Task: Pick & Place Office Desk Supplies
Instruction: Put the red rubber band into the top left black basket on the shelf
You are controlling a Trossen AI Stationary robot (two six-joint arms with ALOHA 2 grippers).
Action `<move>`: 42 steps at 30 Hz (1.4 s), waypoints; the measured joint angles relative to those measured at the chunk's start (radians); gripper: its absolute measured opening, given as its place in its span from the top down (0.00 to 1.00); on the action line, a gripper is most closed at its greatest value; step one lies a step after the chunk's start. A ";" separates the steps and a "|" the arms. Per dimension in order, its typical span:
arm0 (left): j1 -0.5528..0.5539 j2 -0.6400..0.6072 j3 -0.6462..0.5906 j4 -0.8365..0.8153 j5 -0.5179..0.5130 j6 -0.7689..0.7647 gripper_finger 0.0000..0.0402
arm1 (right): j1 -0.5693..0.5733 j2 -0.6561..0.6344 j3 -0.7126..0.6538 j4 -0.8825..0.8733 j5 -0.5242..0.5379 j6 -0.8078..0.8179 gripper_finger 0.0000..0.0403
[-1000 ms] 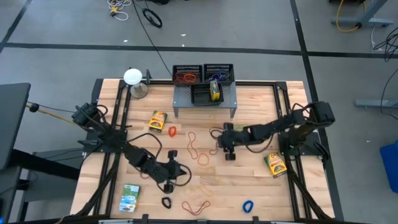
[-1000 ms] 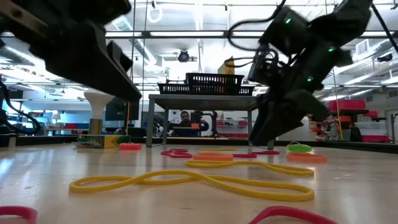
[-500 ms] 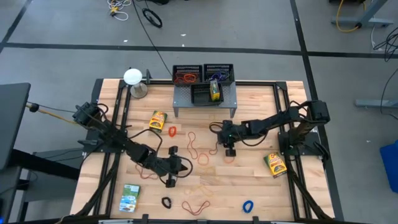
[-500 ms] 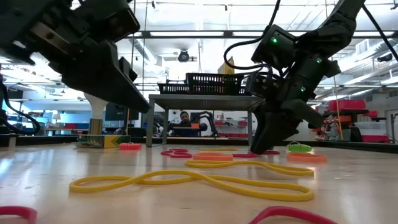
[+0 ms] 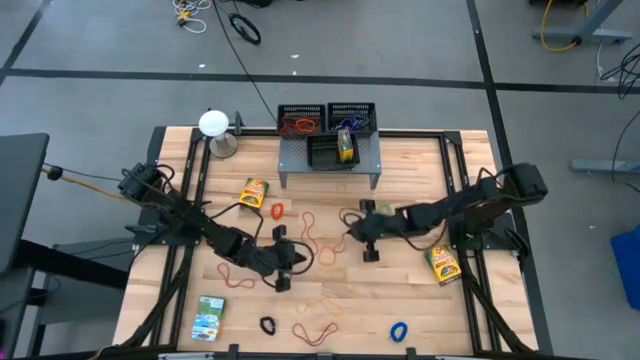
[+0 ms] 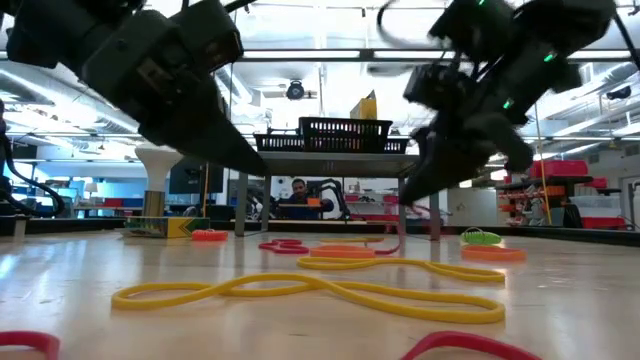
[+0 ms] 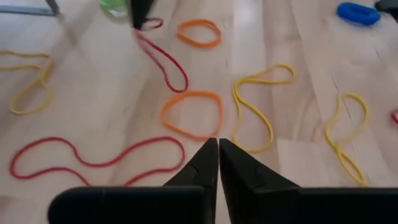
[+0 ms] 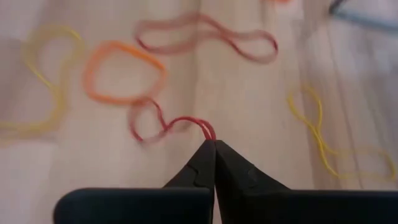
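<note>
Red rubber band (image 8: pixel 163 126) pinched in right gripper (image 8: pixel 214 144); left gripper (image 7: pixel 218 144) clenched, empty, nr centre.

A: What can't you make out?
B: In the right wrist view everything is smeared: the red rubber band (image 8: pixel 168 124) runs under the fingertips (image 8: pixel 200 163), so its pinched end is hidden.
A: And the bench (image 5: pixel 420 300)?
B: From above, its near edge is cut off. The black mesh trays (image 5: pixel 328 120) hold bands too small to count.
</note>
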 joint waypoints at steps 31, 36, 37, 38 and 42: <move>0.105 0.182 0.178 0.363 -0.054 0.307 0.33 | 0.243 0.001 0.001 0.403 0.350 -0.046 1.00; 0.104 0.186 0.193 0.356 -0.097 0.321 0.43 | 0.248 0.001 0.001 0.410 0.350 -0.059 1.00; 0.104 0.184 0.193 0.350 -0.104 0.321 0.47 | 0.250 0.001 0.001 0.414 0.350 -0.065 1.00; 0.104 0.182 0.193 0.352 -0.107 0.321 0.52 | 0.253 0.001 0.001 0.419 0.350 -0.069 1.00; 0.105 0.180 0.193 0.351 -0.108 0.336 0.76 | 0.263 0.001 0.001 0.436 0.350 -0.080 1.00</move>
